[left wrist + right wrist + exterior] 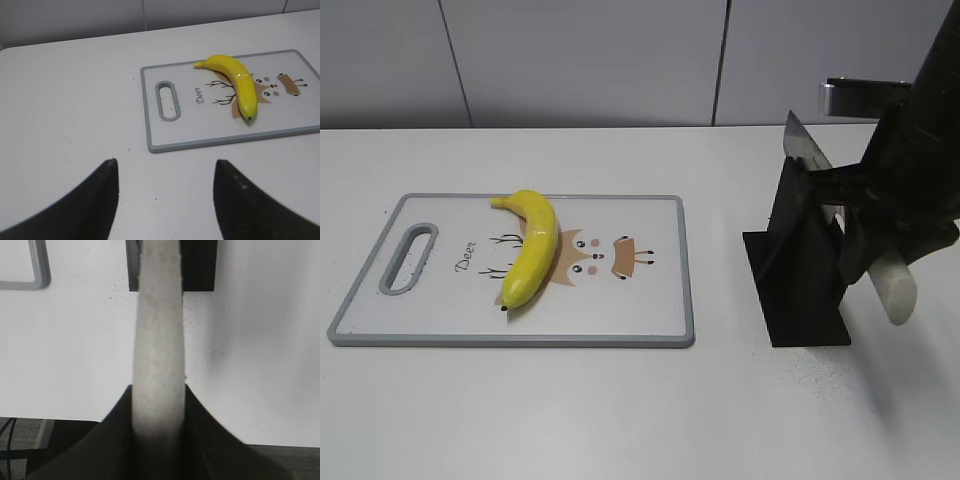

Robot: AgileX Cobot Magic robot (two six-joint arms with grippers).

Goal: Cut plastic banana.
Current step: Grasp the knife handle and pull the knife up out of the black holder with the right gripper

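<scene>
The plastic banana [531, 247] lies whole on the grey-rimmed cutting board [660, 330], left of its middle; it also shows in the left wrist view [240, 82]. A knife with a pale grey handle [890, 285] and steel blade [804, 143] rests in a black stand [800, 270] at the right. My right gripper [158, 390] is shut on the knife handle [158, 325]. My left gripper [165, 165] is open and empty, above bare table in front of the board's handle end [167, 100]; it is out of the exterior view.
The cutting board carries a deer drawing [595, 258] and a handle slot [408, 257] at its left end. A grey wall [620, 50] runs behind the white table. The table's front edge shows under the right gripper [50, 422].
</scene>
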